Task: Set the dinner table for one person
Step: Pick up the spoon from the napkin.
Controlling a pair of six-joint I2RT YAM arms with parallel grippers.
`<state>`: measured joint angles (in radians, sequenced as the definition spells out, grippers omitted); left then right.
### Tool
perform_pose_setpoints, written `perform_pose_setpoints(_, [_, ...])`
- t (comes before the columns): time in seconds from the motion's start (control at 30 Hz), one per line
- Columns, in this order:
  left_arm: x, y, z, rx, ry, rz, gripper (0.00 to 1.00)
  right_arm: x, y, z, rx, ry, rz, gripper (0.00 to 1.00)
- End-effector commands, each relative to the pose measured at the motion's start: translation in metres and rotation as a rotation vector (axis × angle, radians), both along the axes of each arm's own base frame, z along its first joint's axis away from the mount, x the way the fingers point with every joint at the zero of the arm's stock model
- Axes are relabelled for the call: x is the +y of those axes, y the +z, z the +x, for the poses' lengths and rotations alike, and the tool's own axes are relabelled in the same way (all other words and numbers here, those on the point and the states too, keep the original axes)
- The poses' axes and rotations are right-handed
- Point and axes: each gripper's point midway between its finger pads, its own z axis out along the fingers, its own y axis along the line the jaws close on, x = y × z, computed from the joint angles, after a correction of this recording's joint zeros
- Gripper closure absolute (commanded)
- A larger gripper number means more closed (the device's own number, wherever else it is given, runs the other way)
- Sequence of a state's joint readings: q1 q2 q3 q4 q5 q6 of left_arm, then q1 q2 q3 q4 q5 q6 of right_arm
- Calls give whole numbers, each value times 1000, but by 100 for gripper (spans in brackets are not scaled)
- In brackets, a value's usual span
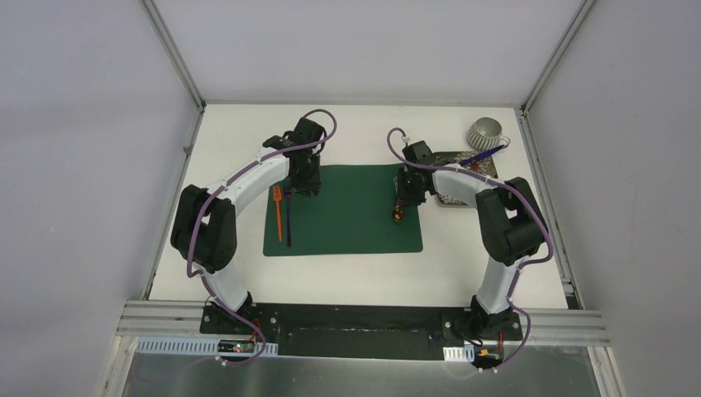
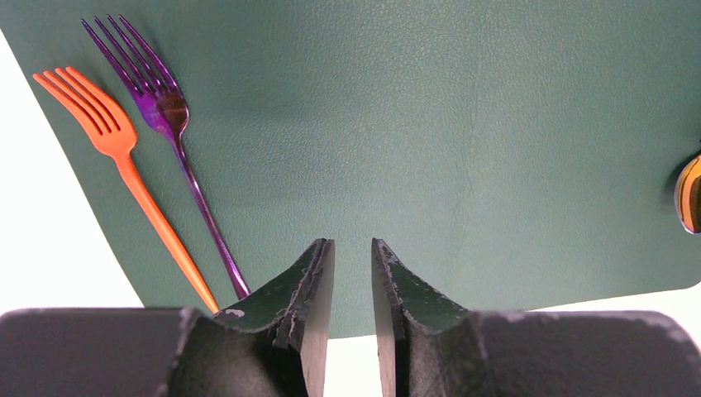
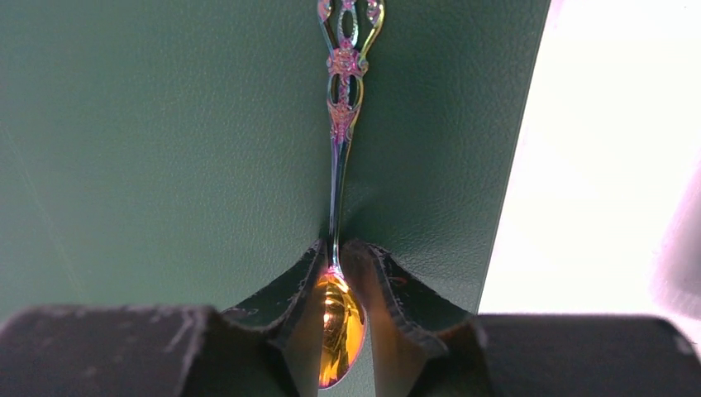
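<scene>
The white dinner table (image 1: 364, 132) carries a dark green placemat (image 1: 355, 223). An orange fork (image 1: 278, 213) and a purple fork (image 1: 289, 217) lie side by side on the mat's left part; both show in the left wrist view, the orange fork (image 2: 124, 153) and the purple fork (image 2: 169, 112). My left gripper (image 2: 353, 244) hovers over the mat's far left (image 1: 302, 188), jaws slightly apart and empty. My right gripper (image 3: 339, 246) is shut on the neck of an ornate iridescent spoon (image 3: 340, 116) with a gold bowl, low over the mat's right part (image 1: 402, 207).
A grey ribbed cup (image 1: 486, 132) stands at the back right beside a dark patterned tray (image 1: 463, 169) that is partly hidden by my right arm. A blue-handled utensil (image 1: 488, 155) lies there. Aluminium frame posts (image 1: 174, 50) rise at the table's far corners.
</scene>
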<state>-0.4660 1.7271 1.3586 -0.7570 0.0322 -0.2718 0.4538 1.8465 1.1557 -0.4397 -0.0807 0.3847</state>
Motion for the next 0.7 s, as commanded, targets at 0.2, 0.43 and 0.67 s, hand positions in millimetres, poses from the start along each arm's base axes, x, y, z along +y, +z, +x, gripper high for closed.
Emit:
perform_pose_setpoints(0.2, [-6,15,2,-52,-8,-23,76,-7,-10,3,-41,17,-129,94])
perform_pose_setpoints(0.43, [-7,16,2,-53,-8,-29,76,-12,46,15,-163,32,-153,100])
perform_pose_setpoints(0.67, [-8,18,2,-57,-13,-33,77,-18,99,17,-267,58,-170,100])
